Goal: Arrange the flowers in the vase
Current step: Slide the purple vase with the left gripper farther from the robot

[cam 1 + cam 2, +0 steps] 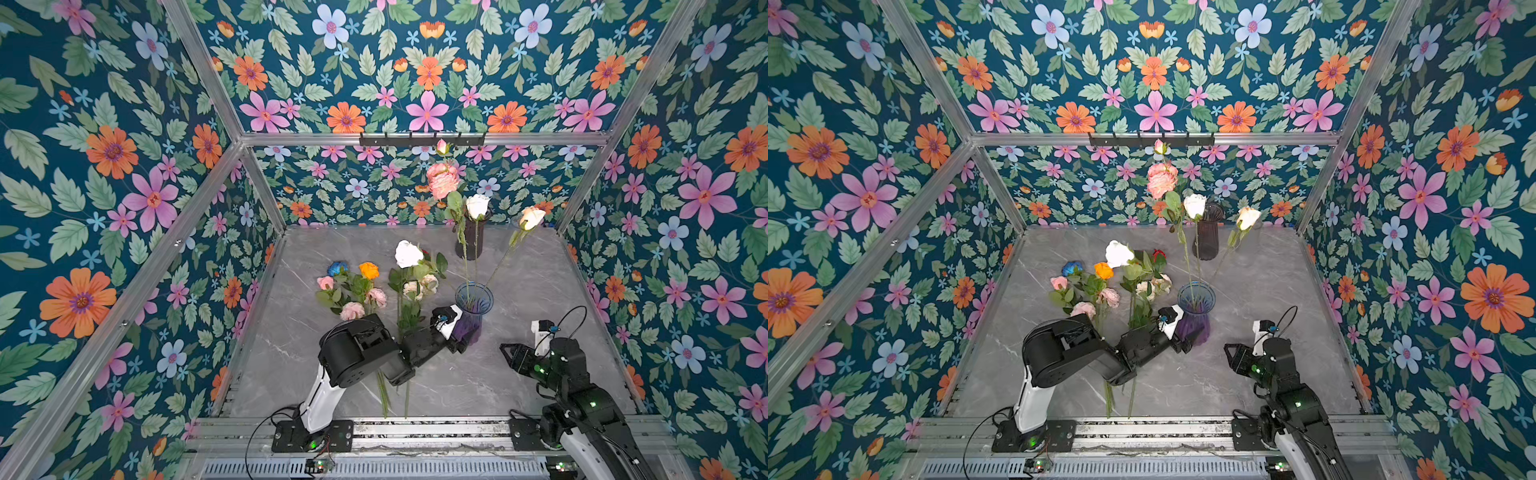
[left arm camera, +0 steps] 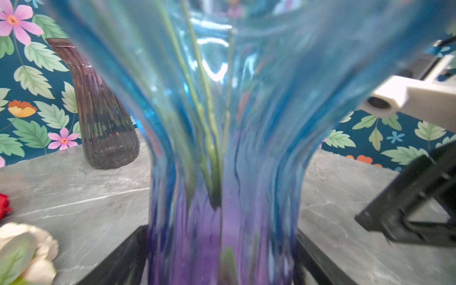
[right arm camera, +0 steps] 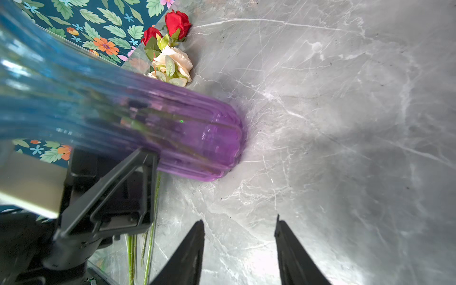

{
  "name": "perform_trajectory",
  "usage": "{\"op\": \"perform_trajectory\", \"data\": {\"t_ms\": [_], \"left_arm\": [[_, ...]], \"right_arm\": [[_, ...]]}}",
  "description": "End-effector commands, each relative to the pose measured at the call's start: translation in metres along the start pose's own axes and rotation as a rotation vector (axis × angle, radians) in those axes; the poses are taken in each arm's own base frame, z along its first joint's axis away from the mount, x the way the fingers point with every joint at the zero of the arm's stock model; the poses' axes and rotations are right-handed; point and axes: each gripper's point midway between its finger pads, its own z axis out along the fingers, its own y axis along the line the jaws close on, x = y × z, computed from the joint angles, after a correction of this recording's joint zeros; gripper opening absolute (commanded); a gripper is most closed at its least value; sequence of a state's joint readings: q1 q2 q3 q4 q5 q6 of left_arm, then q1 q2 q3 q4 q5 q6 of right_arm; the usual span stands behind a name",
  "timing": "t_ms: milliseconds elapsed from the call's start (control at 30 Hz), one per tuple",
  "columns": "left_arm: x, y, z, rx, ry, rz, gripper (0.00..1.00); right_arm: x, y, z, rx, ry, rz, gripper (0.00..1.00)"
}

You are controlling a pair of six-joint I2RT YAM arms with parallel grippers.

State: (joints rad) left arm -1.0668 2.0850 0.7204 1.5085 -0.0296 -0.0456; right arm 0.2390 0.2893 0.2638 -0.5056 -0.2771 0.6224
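Broadly, your grey marble table divides around the blue-and-purple glass vase, which stands upright toward the near edge. On the left arm's side of it lies a pile of loose flowers, with white, orange, blue, pink and cream heads pointing at the back wall. Their green stems run toward the robot's bases, so each long axis goes front to back and the bare stem ends are the nearest part. Three flowers already stand in the vase: a pink peony, a white rose and a cream rose leaning toward the right arm's side.

Your left gripper is low at the vase's purple base, its fingers still wide apart on opposite sides — it's closing on the glass, not yet clamped. Your right gripper sits on the far side of the vase from the pile, jaws apart with only bare marble between them.

The left arm is nearer the pile, but it's occupied. I judge the right would have to reach across past the vase and meet a stem crosswise.
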Motion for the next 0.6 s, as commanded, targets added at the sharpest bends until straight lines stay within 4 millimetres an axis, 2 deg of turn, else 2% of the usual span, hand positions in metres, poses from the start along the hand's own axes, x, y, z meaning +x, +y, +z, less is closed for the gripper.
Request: {"op": "perform_trajectory", "data": {"t_ms": [0,200,400,567], "left_arm": [[0.004,-0.004,0.011,0.033,0.0,-0.028,0.87],[0.008,-0.003,0.036,0.055,-0.006,-0.067,0.85],[0.016,-0.012,0.069,0.103,0.003,-0.092,0.84],[0.02,-0.018,0.097,0.133,0.005,-0.122,0.84]], "right_arm": [[-0.003,0.003,0.0,-0.013,-0.015,-0.012,0.48],[-0.003,0.012,-0.005,-0.07,-0.031,-0.037,0.48],[-0.002,0.026,-0.017,-0.173,-0.089,-0.076,0.48],[-0.002,0.029,-0.02,-0.197,-0.104,-0.085,0.49]]}}
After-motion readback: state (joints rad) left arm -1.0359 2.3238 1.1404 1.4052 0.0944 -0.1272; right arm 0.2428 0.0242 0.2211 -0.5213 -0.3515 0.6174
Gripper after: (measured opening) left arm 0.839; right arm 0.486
